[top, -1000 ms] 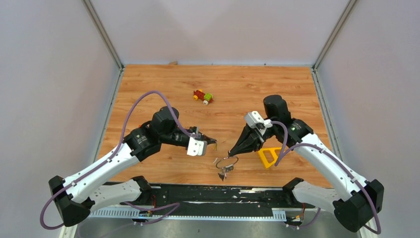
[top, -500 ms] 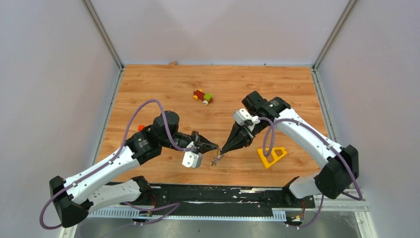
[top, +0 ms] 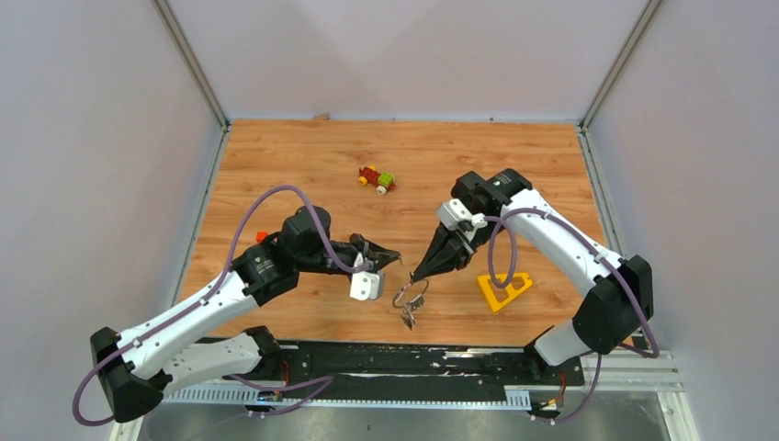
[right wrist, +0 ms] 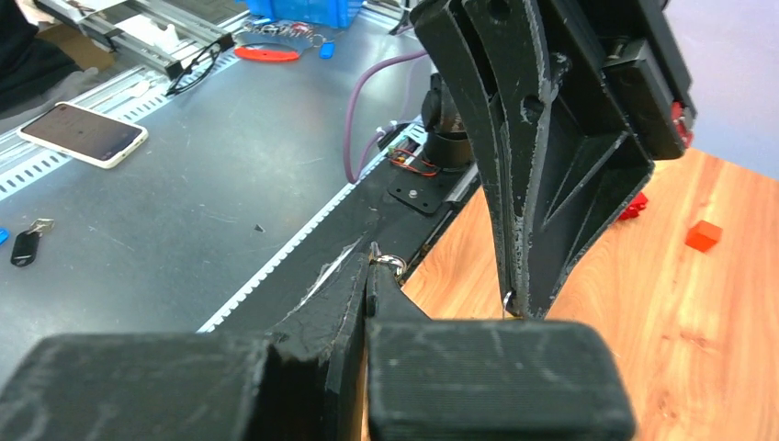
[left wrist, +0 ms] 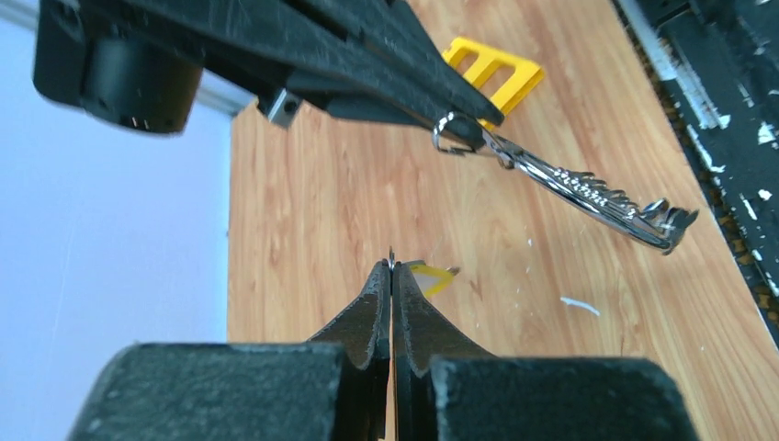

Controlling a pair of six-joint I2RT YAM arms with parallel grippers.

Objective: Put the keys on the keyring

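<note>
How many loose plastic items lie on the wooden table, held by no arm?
3: the toy car toward the far side, the yellow triangle beside the right arm, a small red block by the left arm. More may hide under the arms.

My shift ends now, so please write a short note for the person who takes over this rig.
Left hand: shut, apparently pinching the yellow-tagged key.
Right hand: shut on the keyring, held up; several keys already hang from it.
To do: bring that key to the ring and thread it on.
Toy car and yellow triangle lie aside.
</note>
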